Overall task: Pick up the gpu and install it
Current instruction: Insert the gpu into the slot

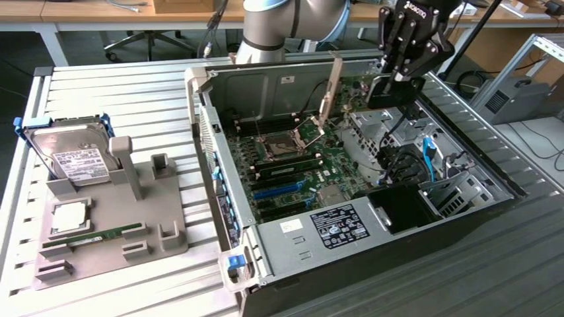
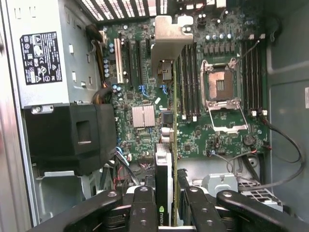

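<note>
Exterior view: the gripper hangs at about one o'clock over the open computer case. It pinches the gpu in the air above the motherboard.

Wrist view: the fingers squeeze both flat sides of the card, and its silver bracket is at the far end.

The card looks light and stiff but easy to break. The flat sides seem the best place to hold it, not the tiny parts.

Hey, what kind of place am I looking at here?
Most likely a robotics lab or workshop set up for computer assembly: a robot arm reaches over an open computer case on a slatted metal table, with wooden desks and an office chair behind.
</note>
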Tool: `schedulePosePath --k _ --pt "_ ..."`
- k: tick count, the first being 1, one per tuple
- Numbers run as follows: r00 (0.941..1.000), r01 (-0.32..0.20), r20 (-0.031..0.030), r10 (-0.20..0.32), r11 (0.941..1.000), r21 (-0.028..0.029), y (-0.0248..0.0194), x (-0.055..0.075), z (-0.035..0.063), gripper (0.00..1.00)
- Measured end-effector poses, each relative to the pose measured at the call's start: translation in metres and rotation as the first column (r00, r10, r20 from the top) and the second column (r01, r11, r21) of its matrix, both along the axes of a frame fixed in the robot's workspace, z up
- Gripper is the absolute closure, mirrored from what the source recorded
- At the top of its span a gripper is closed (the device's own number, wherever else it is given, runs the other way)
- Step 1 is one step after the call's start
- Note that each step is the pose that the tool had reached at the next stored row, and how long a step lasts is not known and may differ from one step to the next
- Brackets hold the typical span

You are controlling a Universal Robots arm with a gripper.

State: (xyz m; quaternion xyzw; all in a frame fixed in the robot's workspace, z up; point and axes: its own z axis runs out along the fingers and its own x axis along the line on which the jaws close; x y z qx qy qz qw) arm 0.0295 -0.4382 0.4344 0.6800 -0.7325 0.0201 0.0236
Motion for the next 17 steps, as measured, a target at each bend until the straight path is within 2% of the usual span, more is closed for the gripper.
schedulePosePath --k 1,2,4,5,6,7,13,17 --pt "1.0000 0.000 -0.0068 0.000 1.0000 0.0031 0.0000 0.0000 0.0000 0.72" --pt "1.0000 0.000 -0.0098 0.000 1.0000 0.0087 0.0000 0.0000 0.0000 0.72" --pt "0.9999 0.000 -0.0152 0.001 0.9997 0.0252 0.0000 0.0000 -0.0002 0.72" --pt "0.9999 -0.001 -0.0166 0.002 0.9994 0.0338 0.0000 0.0000 -0.0003 0.72" --pt "0.9998 -0.003 -0.0171 0.003 0.9992 0.0398 0.0000 -0.0001 -0.0007 0.72" --pt "0.9998 -0.005 -0.0169 0.005 0.9990 0.0434 0.0000 -0.0001 -0.0012 0.72" --pt "0.9989 -0.043 -0.0171 0.044 0.9981 0.0444 0.0000 0.0000 -0.0031 0.72" --pt "0.9987 -0.046 -0.0173 0.047 0.9979 0.0445 0.0000 0.0000 -0.0033 0.72"
